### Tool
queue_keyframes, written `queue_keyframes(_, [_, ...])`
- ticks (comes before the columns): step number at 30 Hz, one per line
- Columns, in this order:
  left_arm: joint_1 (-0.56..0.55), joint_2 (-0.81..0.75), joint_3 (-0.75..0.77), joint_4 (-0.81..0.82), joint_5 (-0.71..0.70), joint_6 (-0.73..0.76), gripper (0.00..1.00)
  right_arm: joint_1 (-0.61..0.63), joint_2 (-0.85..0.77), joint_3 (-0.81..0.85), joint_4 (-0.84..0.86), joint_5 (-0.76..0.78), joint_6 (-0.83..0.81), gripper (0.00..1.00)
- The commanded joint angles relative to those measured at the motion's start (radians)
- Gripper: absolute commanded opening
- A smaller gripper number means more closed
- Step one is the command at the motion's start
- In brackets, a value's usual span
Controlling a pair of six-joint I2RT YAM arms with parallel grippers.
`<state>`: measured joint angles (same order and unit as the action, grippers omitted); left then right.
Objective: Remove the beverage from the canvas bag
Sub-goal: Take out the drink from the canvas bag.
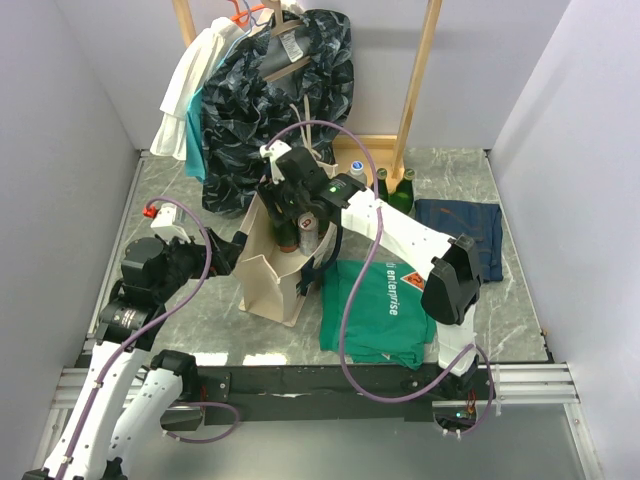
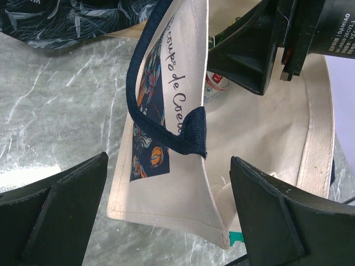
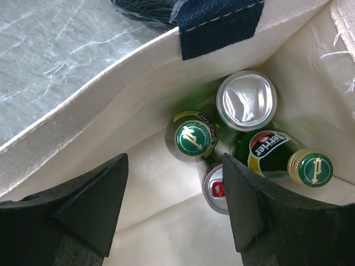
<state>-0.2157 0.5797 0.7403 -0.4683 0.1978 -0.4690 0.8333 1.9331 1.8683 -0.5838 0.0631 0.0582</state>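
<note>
The cream canvas bag (image 1: 268, 278) with navy straps stands open mid-table. Seen from the right wrist, it holds two green bottles with green caps (image 3: 193, 137) (image 3: 289, 160), a silver can (image 3: 246, 100) and a red-tabbed can (image 3: 215, 188). My right gripper (image 3: 175, 205) is open just inside the bag's mouth, above the drinks and touching none; it also shows from above (image 1: 300, 222). My left gripper (image 2: 169, 216) is open, with the bag's near corner (image 2: 183, 194) between its fingers but untouched. It sits at the bag's left side (image 1: 232, 252).
Green bottles (image 1: 395, 188) and a blue-topped can (image 1: 356, 170) stand behind the bag. A green T-shirt (image 1: 378, 305) lies right of it, a folded navy garment (image 1: 462, 232) further right. A dark patterned garment (image 1: 280, 90) and a white one (image 1: 185, 95) hang on a wooden rack.
</note>
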Motion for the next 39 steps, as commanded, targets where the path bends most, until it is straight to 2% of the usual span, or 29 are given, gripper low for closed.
queue_keyframes(1, [-0.001,-0.003,0.002,0.036,0.006,-0.01,0.96,-0.013,0.01,0.04,0.05,0.0,0.0,0.74])
queue_keyframes(26, [-0.002,-0.001,0.004,0.034,-0.001,-0.008,0.97,-0.042,0.092,0.101,0.046,-0.089,0.003,0.63])
queue_keyframes(31, [-0.001,-0.001,0.004,0.033,-0.005,-0.01,0.96,-0.043,0.119,0.144,0.012,-0.069,0.003,0.61])
queue_keyframes(39, [-0.001,0.002,0.004,0.031,-0.005,-0.01,0.96,-0.043,0.104,0.117,0.006,-0.029,0.002,0.6])
